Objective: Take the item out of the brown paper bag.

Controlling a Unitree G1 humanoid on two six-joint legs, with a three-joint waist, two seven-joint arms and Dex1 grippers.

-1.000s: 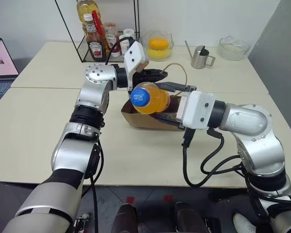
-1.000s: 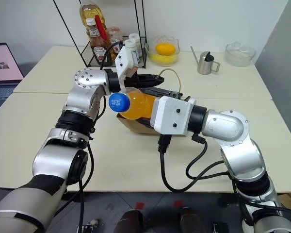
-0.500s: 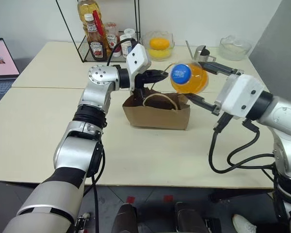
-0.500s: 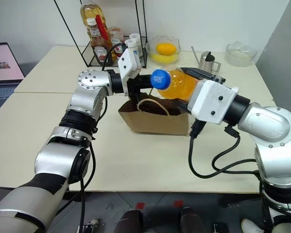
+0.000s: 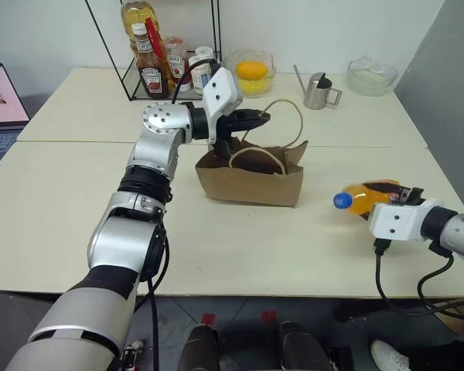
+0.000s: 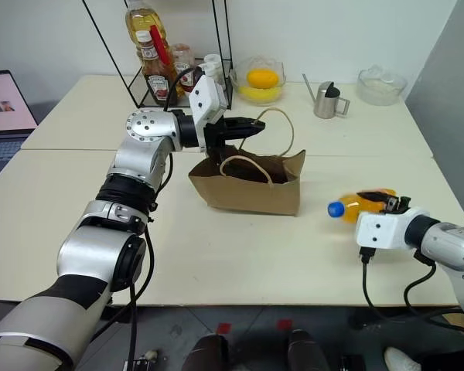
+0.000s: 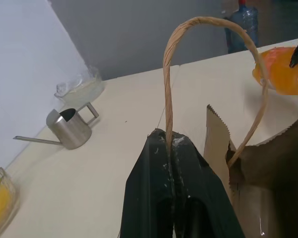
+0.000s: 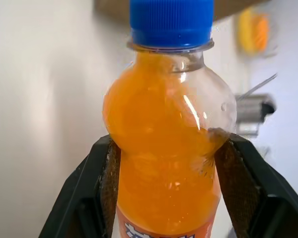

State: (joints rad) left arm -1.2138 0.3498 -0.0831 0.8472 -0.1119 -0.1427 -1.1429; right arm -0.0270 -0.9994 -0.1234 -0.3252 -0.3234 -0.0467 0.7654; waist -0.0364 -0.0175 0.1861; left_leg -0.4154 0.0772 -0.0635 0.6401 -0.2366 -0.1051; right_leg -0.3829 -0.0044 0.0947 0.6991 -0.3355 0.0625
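Beside the brown paper bag (image 5: pixel 251 179), right pincer (image 8: pixel 169 163) clamps the soda bottle (image 8: pixel 169 144); left pincer (image 7: pixel 170 148) pinches its handle (image 7: pixel 188 29).

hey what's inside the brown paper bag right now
Nothing visible: the brown paper bag shows a dark open top, its floor hidden by its walls. The soda bottle is outside, in the right gripper.

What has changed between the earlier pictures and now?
The right gripper carried the orange soda bottle from above the brown paper bag out to the robot's right and down close to the table, with its fingers shut on the bottle the whole time. The left gripper stayed in place, pinching one cord handle of the bag. The bag did not move.
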